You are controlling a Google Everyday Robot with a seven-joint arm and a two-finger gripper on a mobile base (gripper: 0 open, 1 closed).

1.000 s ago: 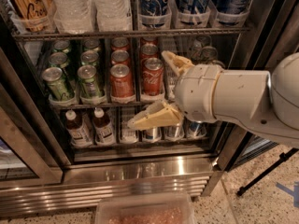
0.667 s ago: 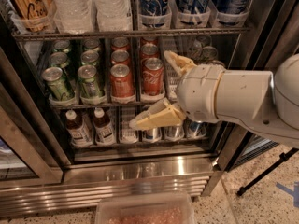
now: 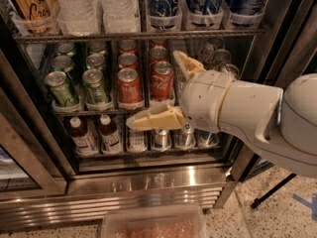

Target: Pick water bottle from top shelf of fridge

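Two clear ribbed water bottles stand side by side in clear holders on the top shelf of the fridge, at upper left. Only their lower halves show. My gripper is open and empty, its two tan fingers spread wide, one pointing up near the red cans and one pointing left lower down. It hangs in front of the middle rack, below and to the right of the water bottles.
An amber tea bottle stands left of the water bottles, blue Pepsi bottles to the right. Green cans and red cans fill the middle rack. Small bottles and cans sit on the lowest rack. A plastic bin lies on the floor in front.
The gripper has drifted slightly up and to the left; its fingers stay spread. Nothing in the fridge has moved.
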